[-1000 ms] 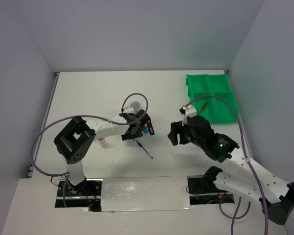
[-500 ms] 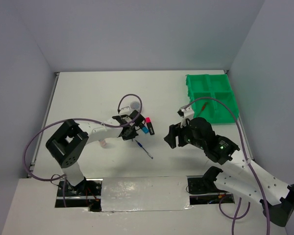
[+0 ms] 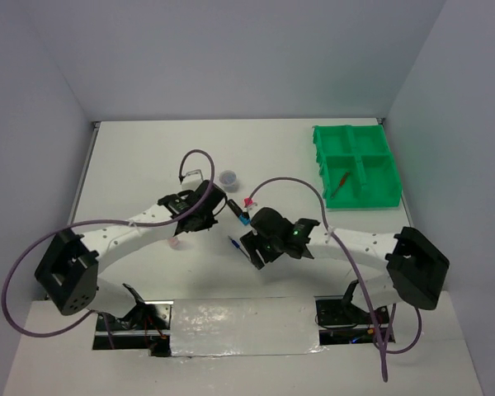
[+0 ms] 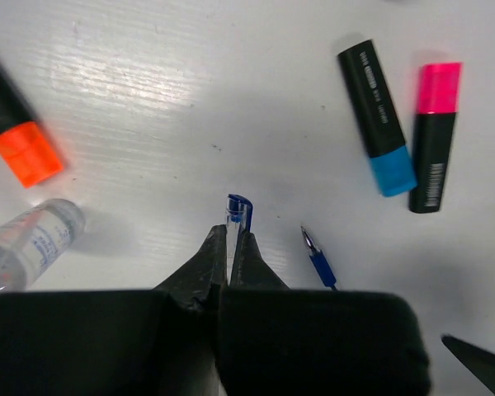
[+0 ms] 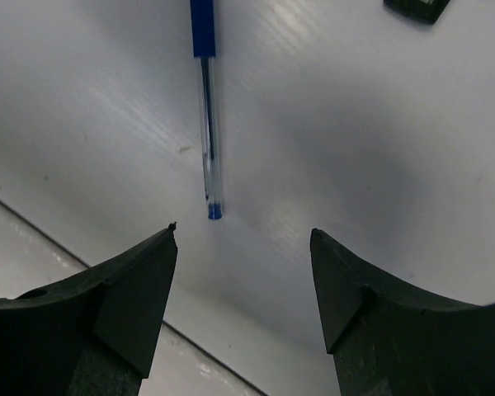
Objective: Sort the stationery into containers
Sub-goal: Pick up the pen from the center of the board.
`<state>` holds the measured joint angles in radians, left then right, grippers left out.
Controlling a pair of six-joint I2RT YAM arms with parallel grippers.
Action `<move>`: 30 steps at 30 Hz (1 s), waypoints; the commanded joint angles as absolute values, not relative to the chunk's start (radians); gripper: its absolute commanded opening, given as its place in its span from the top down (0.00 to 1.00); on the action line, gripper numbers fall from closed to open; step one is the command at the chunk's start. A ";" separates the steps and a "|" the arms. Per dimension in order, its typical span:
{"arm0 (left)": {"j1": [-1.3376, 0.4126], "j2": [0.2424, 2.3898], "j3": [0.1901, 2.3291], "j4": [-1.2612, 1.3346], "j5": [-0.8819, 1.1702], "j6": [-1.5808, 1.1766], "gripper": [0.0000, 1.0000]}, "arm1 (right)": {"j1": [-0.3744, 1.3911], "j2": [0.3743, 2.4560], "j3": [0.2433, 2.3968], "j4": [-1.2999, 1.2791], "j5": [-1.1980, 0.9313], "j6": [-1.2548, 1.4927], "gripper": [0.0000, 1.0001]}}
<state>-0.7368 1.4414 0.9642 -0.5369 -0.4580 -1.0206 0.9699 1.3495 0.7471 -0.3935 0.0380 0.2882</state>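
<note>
In the left wrist view my left gripper (image 4: 230,237) is shut on a thin clear pen cap with a blue clip (image 4: 237,209), well above the table. A blue pen (image 4: 318,262) lies to its right, tip showing. Beyond lie a blue-ended highlighter (image 4: 378,120) and a pink-ended highlighter (image 4: 436,136). My right gripper (image 5: 242,233) stands open over the table, with the blue pen's (image 5: 206,124) rear end just ahead of its left finger. The green tray (image 3: 371,198) sits far right with a red pen (image 3: 341,183) in one compartment.
An orange-ended highlighter (image 4: 25,144) and a small clear bottle (image 4: 29,239) lie left of my left gripper. A round grey pot (image 3: 228,176) stands behind the highlighters. The table's near edge (image 5: 66,272) runs just under my right gripper. Both arms crowd the table's middle.
My left gripper has shut on the pen cap and drawn back to the left. My right arm has swung left and down, bringing its open jaws to the blue pen.
</note>
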 commanded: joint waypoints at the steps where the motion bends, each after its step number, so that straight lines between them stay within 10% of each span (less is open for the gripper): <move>1: -0.730 1.364 1.005 -0.600 -0.492 -0.985 1.00 | 0.974 1.402 0.833 -0.338 0.149 0.262 0.28; 14: -0.727 1.094 1.114 -0.781 -0.557 -0.924 1.00 | 1.029 1.683 1.023 -0.310 0.103 0.210 0.35; 30: -0.710 0.940 1.151 -0.700 -0.494 -0.807 1.00 | 1.063 1.729 0.980 -0.352 0.061 0.259 1.00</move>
